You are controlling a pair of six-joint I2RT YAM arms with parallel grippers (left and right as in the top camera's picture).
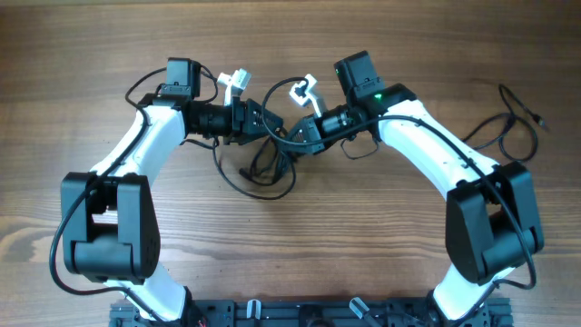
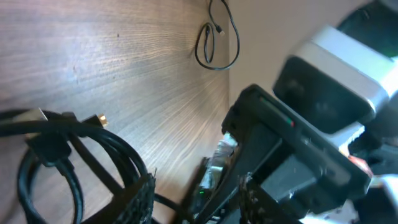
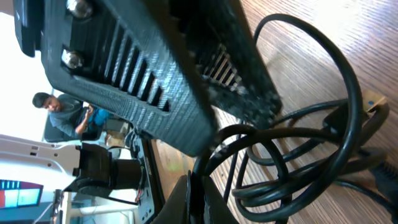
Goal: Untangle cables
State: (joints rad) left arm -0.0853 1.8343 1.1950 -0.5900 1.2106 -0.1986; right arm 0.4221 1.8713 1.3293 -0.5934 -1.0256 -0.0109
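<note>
Knotted cables (image 1: 265,168): clump being worked, 2 grippers engaged.
Clenched: right gripper (image 1: 292,138), hold unconfirmed; left gripper (image 1: 270,127) is part open; strands judged due to be drawn apart.

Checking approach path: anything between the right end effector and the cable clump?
Nothing visible: right end effector is shut with its tips at the clump; left end effector meets the clump from the opposite side.

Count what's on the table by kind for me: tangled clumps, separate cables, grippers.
Tangled clump: 1 (cords inside can't be counted)
Separate cable: 1
Grippers: 2 (left gripper, right gripper)
Total: 4
</note>
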